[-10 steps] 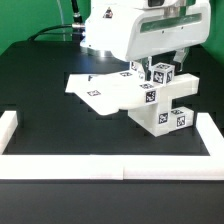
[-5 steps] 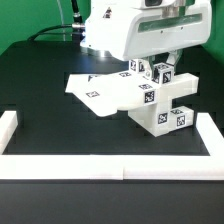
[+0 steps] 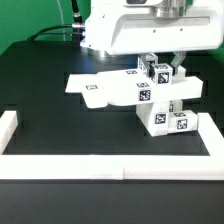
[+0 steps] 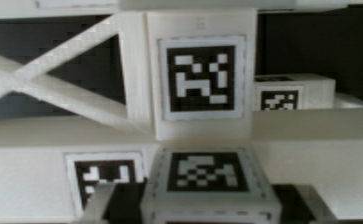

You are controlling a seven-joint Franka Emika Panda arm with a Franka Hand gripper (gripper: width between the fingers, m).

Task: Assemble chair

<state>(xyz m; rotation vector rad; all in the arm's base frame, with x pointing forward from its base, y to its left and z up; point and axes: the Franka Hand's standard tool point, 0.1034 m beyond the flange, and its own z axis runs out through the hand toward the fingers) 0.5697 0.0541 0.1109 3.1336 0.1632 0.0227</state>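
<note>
Jaws first: they stand narrow, closed on a small tagged white block (image 3: 160, 72) at the top of the chair (image 3: 160, 100). In the exterior view my gripper (image 3: 160, 68) comes down from the bulky white arm body (image 3: 130, 30), and one dark finger (image 3: 177, 68) shows against the block's side. In the wrist view the same block (image 4: 206, 178) fills the space between my two dark fingertips (image 4: 117, 205), with its black-and-white tag facing the camera.

Around me the black tabletop (image 3: 50, 100) carries little else. A long low white border wall (image 3: 110, 165) runs along the table's near edge, with a short raised end (image 3: 10, 128) at the corner on the exterior view's left and another beside the chair at the corner on the exterior view's right. A green backdrop (image 3: 30, 18) rises behind the far edge, and dark cables (image 3: 72, 15) hang there beside my arm. My own arm body hides the far part of the table behind the chair.

As for the chair, it sits toward the near corner on the exterior view's right, just beside the border wall. Its flat panel (image 3: 100, 88) sits high and stretches toward the exterior view's left. Its chunky bars and blocks stack up under my gripper, several showing square tags. In the wrist view a tagged upright piece (image 4: 203, 72) stands just beyond the held block, with crossed white bars (image 4: 53, 70) beside it.
</note>
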